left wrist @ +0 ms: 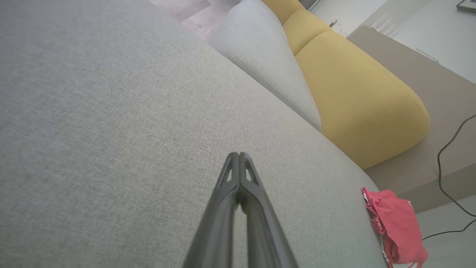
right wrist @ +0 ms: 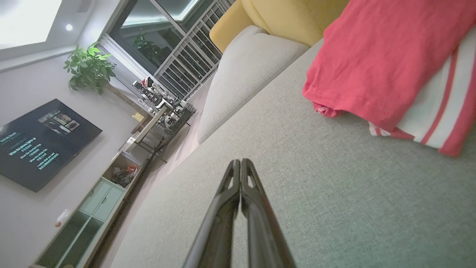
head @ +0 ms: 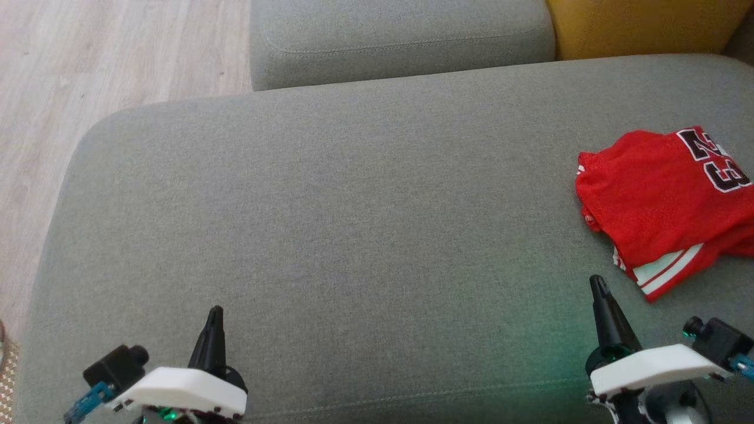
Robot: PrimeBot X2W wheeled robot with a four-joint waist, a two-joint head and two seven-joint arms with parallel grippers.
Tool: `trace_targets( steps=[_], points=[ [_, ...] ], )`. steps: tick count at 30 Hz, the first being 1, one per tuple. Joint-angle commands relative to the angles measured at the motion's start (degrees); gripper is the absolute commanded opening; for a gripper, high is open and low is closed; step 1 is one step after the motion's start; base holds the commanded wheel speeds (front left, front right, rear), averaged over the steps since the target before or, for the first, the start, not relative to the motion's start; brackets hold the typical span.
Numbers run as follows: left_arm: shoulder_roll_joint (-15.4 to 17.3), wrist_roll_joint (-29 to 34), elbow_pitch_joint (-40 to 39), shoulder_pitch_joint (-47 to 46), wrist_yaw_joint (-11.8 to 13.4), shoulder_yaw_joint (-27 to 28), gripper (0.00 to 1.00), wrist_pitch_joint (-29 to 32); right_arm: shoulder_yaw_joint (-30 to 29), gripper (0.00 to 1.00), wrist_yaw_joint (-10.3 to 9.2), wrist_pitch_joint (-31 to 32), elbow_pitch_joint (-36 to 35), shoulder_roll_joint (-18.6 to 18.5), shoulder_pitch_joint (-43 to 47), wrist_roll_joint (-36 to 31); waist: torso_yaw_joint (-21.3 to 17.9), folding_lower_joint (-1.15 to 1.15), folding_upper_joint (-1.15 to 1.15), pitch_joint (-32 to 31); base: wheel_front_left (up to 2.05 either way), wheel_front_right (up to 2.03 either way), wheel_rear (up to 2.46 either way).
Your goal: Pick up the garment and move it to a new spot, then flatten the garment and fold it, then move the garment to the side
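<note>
The red jersey, the garment (head: 665,200), lies at the right edge of the head view on the grey sofa seat (head: 353,206). It is gathered into a compact, roughly folded bundle, with its number print uppermost and a white-striped hem poking out at the lower side. The left gripper (head: 215,315) sits at the lower left of that view with its two dark fingers pressed together and nothing between them. The right gripper (head: 599,285) sits at the lower right, likewise closed and empty, its tip just short of the jersey's hem and not touching it. The right wrist view shows the jersey (right wrist: 379,56) in the upper right, apart from the closed fingertips. The left wrist view shows it (left wrist: 396,227) far off at the lower right. Judging by the bundle's shape and its place off to one side, the last step of moving it aside looks done. If so, the next move calls only for keeping both arms clear of the cloth. If the fold is judged too loose, the right gripper is the nearer one and would have to open before taking the hem.
</note>
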Motion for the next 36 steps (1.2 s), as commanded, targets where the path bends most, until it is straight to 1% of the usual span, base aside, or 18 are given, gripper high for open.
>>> trace_targets(
  steps=[1, 3, 5, 36],
  points=[
    [0.86, -2.18, -1.42, -3.21, -0.55, 1.79, 0.0, 0.34, 0.08, 0.0, -0.01, 0.45, -1.6, -1.02, -3.42, 2.24, -0.01, 0.0, 0.0, 0.02, 0.0, 0.0, 0.0],
    [0.87, -2.88, -1.36, -3.33, -0.67, 1.95, 0.0, 0.5, 0.03, 0.0, -0.01, 0.6, -1.57, -1.03, -3.49, 2.91, -0.02, 0.0, 0.0, 0.03, 0.0, 0.0, 0.0],
    [0.9, -4.96, -1.17, -3.66, -1.03, 2.44, 0.0, 0.95, -0.14, 0.0, -0.01, 1.07, -1.47, -1.05, -3.71, 4.92, -0.04, 0.0, 0.0, 0.07, 0.0, 0.0, 0.0],
    [0.95, -26.18, 0.84, -7.18, -4.76, 7.83, 0.0, 5.9, -2.13, 0.0, -0.02, 6.13, -0.48, -1.16, -5.96, 25.5, -0.24, 0.0, 0.0, 0.43, 0.0, 0.0, 0.0]
  ],
)
